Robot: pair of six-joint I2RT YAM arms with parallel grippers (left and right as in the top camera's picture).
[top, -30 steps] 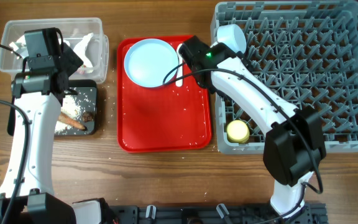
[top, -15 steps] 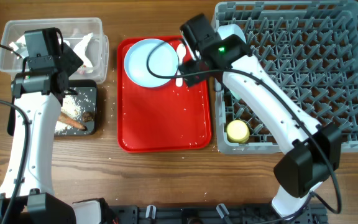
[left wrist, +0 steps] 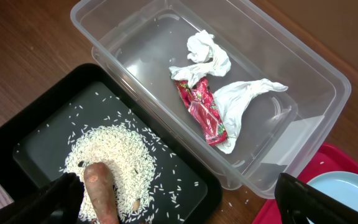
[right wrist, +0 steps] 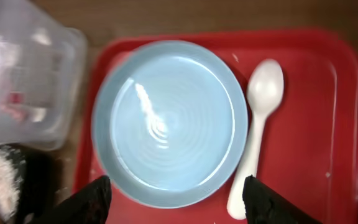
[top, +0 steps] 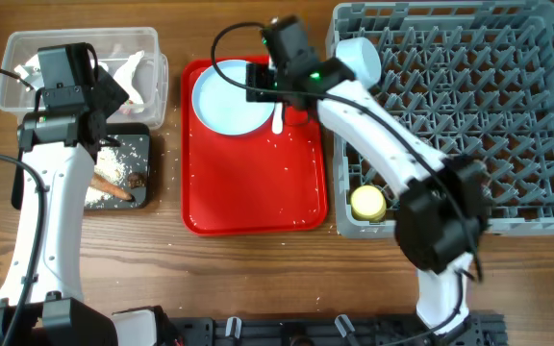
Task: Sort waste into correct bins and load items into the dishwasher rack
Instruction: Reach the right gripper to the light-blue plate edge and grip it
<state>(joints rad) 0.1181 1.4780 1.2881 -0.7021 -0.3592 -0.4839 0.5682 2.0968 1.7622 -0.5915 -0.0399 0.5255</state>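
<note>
A pale blue plate [top: 227,96] [right wrist: 169,121] lies at the back of the red tray, with a white spoon [top: 278,117] [right wrist: 257,134] beside it on the right. My right gripper [top: 263,82] [right wrist: 176,205] hovers over the plate, open, one finger off each side of the plate's edge and nothing between them. My left gripper [top: 113,94] [left wrist: 179,208] hangs open over the seam between the clear tub [top: 15,91] [left wrist: 328,81] and the black tray [top: 144,144] [left wrist: 17,140]. The tub holds crumpled paper [left wrist: 207,56] and a red wrapper [left wrist: 204,109]. Rice [left wrist: 120,152] and a brown stick [left wrist: 98,186] lie in the black tray.
The grey rack [top: 469,115] fills the right side, with a pale bowl [top: 359,56] at its back left corner and a yellow cup [top: 367,203] at its front left. The red tray [top: 258,192] [right wrist: 328,93] carries a few rice grains. More grains lie on the wood.
My right arm has swung left from the rack's left edge to above the plate. The left arm has not moved.
</note>
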